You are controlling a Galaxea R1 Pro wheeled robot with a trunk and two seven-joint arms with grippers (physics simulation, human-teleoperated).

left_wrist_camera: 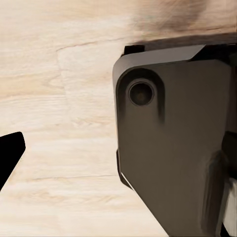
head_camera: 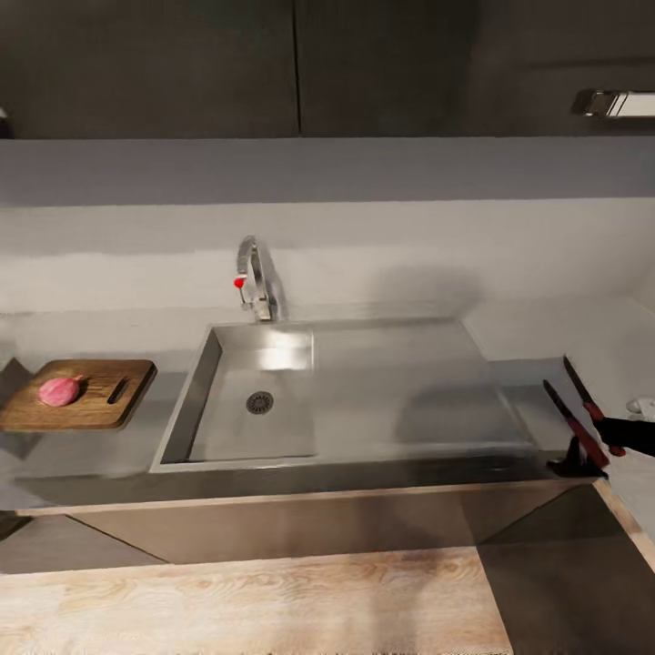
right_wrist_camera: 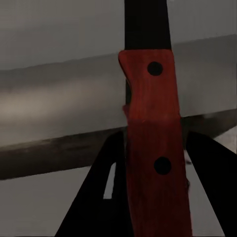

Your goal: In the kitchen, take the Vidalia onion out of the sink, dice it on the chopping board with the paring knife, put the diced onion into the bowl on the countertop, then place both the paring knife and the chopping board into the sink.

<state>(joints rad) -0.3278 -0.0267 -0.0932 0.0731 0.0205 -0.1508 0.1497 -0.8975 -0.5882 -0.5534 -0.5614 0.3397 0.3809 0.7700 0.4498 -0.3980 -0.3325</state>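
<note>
Right end effector (right_wrist_camera: 148,197) clamped on red-handled, dark-bladed paring knife (right_wrist_camera: 150,128), frame right; pink onion (head_camera: 58,391) on brown wooden chopping board (head_camera: 91,396), frame left; dicing pending, knife must cross over; left end effector state: cannot tell.

The head camera looks down from above at the rectangular steel sink (head_camera: 346,400). The right wrist camera is very close to the red-handled paring knife (right_wrist_camera: 153,148), which the head view shares at its right edge. The left wrist camera faces the pale wooden floor (left_wrist_camera: 54,123).

The rectangular stainless-steel sink (head_camera: 346,400) is set into the grey reflective bench (head_camera: 82,455); its round drain (head_camera: 259,402) lies in the basin. The dark brown wooden chopping board (head_camera: 100,405) lies flat, left of the sink, bearing the pink onion (head_camera: 58,391). The red-handled paring knife (right_wrist_camera: 153,148), its dark blade pointing away from the robot, is held by the right end effector, right of the sink.
</note>
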